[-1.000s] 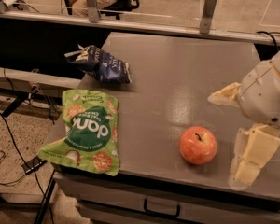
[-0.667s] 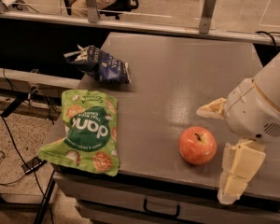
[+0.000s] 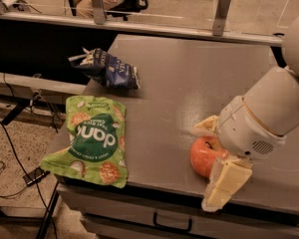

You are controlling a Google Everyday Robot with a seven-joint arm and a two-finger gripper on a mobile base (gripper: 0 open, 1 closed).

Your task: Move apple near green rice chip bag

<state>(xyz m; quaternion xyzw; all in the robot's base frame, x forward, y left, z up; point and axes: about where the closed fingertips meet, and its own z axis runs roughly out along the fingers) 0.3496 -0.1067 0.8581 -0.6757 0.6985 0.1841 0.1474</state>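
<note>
Apple [image 3: 205, 156]: round, smooth-skinned, red-orange, with a dark stem dimple on top. Resting on the table [image 3: 189, 78] near its front edge, partly hidden by the pale wrist housing.
Gripper [image 3: 206, 166]: lowered over the apple, 2 pale, blocky fingers [image 3: 224, 180] spread apart, 1 behind the apple and 1 in front of it. Straddling pose probably chosen so that closing pinches the fruit across its widest part. Contact with the skin: cannot be told.
Green rice chip bag [image 3: 97, 141]: well to the left of the apple in the view, lying flat, glossy and crinkled, its lower corner overhanging the front edge of the table — the goal for the apple.
Dark blue bag [image 3: 109, 69]: left of and well behind the apple, crumpled; no part of the task.
Table: flat, matt grey, lightly speckled; bare stretch from the apple to the green bag — likely room for a straight carry.
Step in hand: grasp judged not yet complete.
</note>
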